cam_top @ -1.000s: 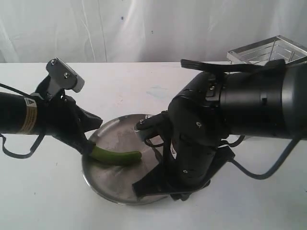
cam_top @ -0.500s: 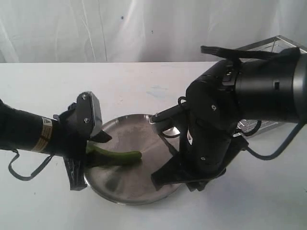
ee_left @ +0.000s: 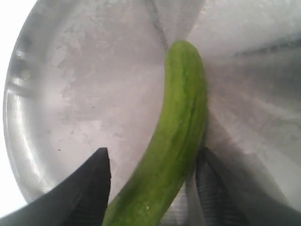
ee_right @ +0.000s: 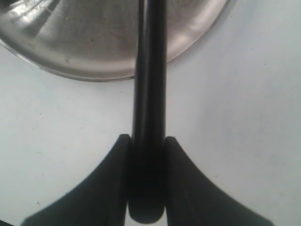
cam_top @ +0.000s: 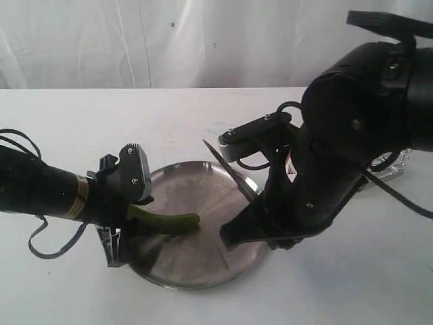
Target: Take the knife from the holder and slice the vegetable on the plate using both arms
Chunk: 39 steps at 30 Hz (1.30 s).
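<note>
Two arms over the table (cam_top: 203,115). Right gripper (ee_right: 146,146), the bigger mass, is clamped tight on the knife (cam_top: 233,172) handle; blade slopes up and away w/ its tip toward the back left, above the plate's (cam_top: 183,271) right half. Holder (cam_top: 399,166) mostly hidden behind the right arm. Vegetable (cam_top: 166,221) lies on the plate, long axis left-right, rounded tip right, just left of the blade and apart from it. Left gripper (ee_left: 150,181) straddles its stem end, fingers (ee_left: 89,188) about half open; contact unclear.
</note>
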{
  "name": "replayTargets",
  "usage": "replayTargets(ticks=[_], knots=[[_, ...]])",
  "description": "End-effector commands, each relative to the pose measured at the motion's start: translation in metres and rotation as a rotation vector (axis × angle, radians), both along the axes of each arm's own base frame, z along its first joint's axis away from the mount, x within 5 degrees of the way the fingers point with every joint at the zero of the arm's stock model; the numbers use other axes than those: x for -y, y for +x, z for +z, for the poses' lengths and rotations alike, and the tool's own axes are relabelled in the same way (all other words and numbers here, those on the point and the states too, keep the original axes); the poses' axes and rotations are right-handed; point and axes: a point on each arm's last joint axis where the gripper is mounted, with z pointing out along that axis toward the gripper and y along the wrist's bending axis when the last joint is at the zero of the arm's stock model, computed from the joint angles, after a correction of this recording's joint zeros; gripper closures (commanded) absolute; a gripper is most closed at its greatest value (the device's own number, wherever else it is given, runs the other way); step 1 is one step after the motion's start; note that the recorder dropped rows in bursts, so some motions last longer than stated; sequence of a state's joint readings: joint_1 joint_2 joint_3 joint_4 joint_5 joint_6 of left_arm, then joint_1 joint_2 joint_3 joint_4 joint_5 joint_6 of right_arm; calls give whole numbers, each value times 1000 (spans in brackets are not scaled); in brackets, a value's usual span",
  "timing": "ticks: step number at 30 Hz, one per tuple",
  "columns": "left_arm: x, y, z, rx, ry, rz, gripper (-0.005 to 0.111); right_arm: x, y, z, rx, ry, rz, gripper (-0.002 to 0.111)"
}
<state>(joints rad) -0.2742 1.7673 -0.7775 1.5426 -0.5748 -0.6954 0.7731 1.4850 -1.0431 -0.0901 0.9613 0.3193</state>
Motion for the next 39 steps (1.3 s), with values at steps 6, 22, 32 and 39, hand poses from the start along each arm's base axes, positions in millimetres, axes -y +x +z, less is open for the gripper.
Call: replayTargets(ticks=[6,22,32,39], knots=[[-2,3,-14,-87,9,65,90,2,0,4,0,6,2,108],[14,32,30,-131,-210,181,107,-1,3,5,36,52,-16,108],[13,35,8,-146,-147,161,107,2,0,4,2,18,-31,108],[14,35,-1,-190,-158,183,81,2,-1,3,-7,17,-34,108]])
